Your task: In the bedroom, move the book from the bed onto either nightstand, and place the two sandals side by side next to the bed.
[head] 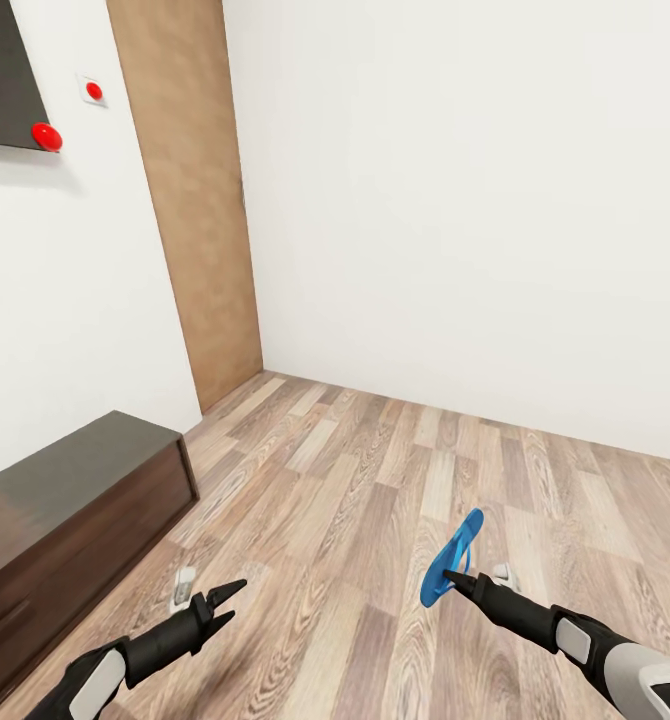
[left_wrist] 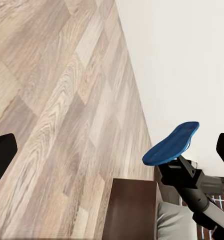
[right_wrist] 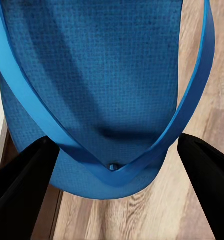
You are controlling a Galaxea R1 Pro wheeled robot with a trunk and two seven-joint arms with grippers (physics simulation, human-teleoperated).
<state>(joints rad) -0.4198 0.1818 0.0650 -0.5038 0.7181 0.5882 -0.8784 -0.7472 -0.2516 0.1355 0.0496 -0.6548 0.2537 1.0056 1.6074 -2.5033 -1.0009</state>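
Note:
A bright blue sandal (head: 457, 552) hangs above the wood floor, held at its toe end by my right gripper (head: 449, 578), which is shut on it. In the right wrist view the sandal (right_wrist: 101, 85) shows its sole and V strap, and the toe post sits at the gripper (right_wrist: 112, 167), between the two black fingers (right_wrist: 21, 192). The left wrist view also catches the sandal (left_wrist: 172, 144) on the right arm's tip. My left gripper (head: 221, 600) is open and holds nothing, low over the floor to the left. The book is out of view.
A long low dark brown cabinet (head: 65, 510) runs along the left wall under a dark panel (head: 5, 70). A wooden door (head: 190, 200) stands in the corner. Bare plank floor (head: 375, 470) stretches ahead to the white wall. Bare plank floor lies beneath the left arm.

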